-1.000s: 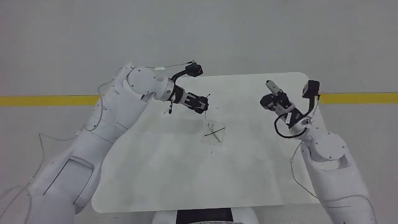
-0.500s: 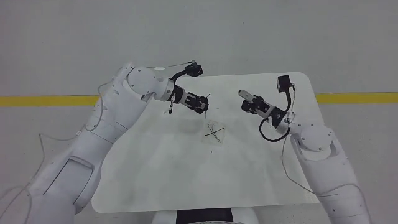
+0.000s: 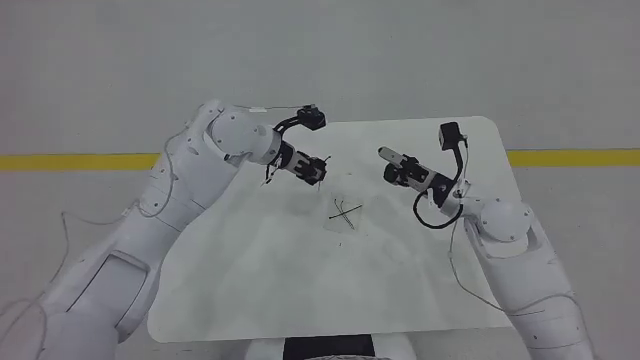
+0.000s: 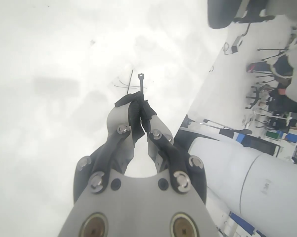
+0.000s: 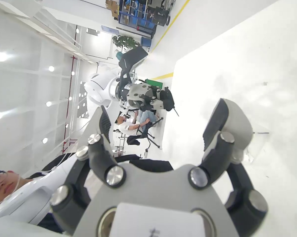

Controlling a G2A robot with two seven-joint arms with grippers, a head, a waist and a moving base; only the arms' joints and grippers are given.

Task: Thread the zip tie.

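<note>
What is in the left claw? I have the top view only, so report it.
Observer: The left claw is shut on a black zip tie, which is pinched between its fingertips.
Operator: Tell me which end sticks out.
Observer: The head end, with its small slot, pokes out past the fingertips.
Operator: Now report the right claw.
Observer: The right claw is open, with nothing between its fingers.
</note>
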